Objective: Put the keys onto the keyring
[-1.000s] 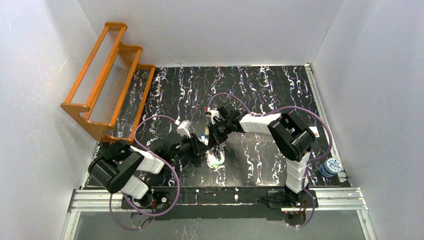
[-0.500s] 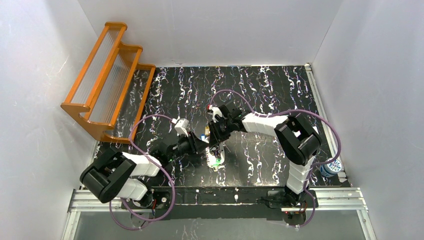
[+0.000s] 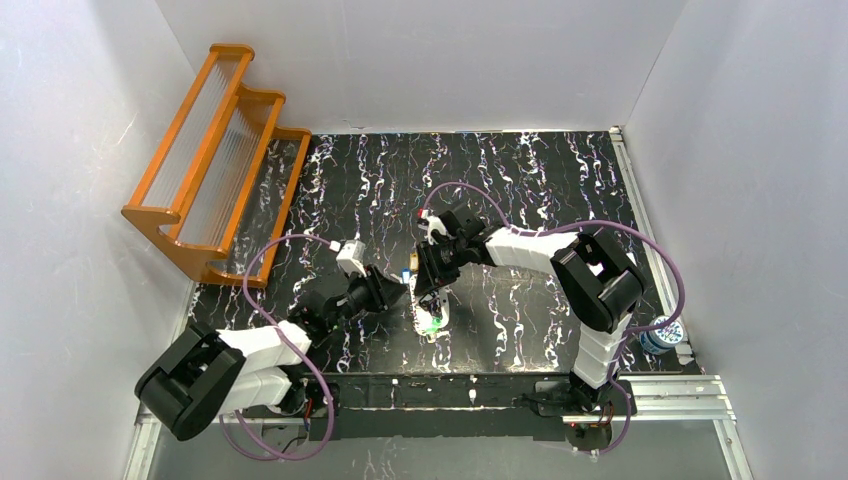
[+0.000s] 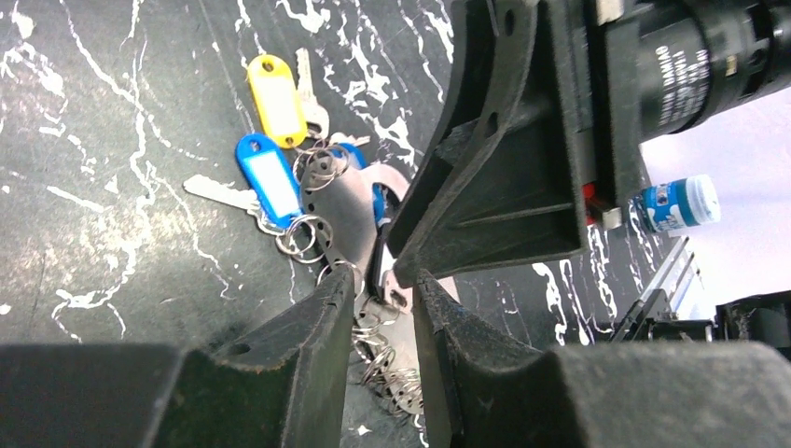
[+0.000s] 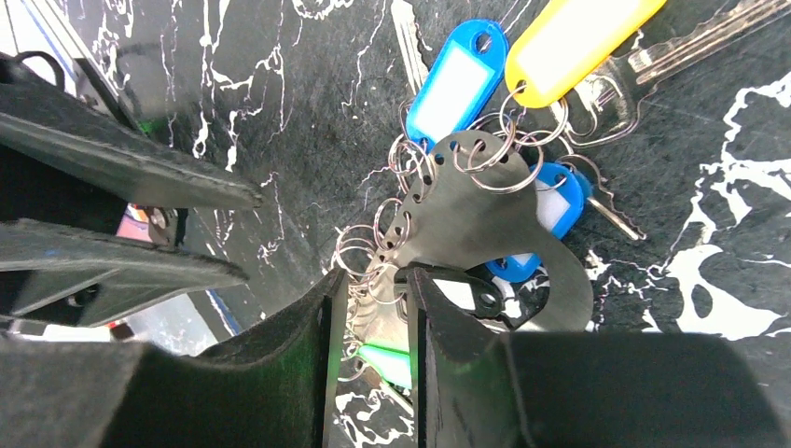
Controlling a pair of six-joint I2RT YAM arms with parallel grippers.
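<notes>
Black marbled bench [image 3: 520,180] carried the keyring [image 5: 466,224], a grey plate lying between both arms. Blue key [image 5: 452,79] and yellow key [image 5: 578,37] appeared already hung on its rings. The green key [image 5: 387,364] could not be confirmed as attached. Left gripper [image 4: 382,280] stood apart and empty. Right gripper [image 5: 373,275] stood slightly apart, straddling loose rings.

The black, white-veined table [image 3: 520,180] is being occupied by an orange stepped rack [image 3: 215,160] at its far left corner, a small blue-capped jar [image 3: 662,333] by its near right corner, and the keyring [image 5: 485,219] with tagged keys [image 5: 457,79] lying mid-table, toward the near edge.
</notes>
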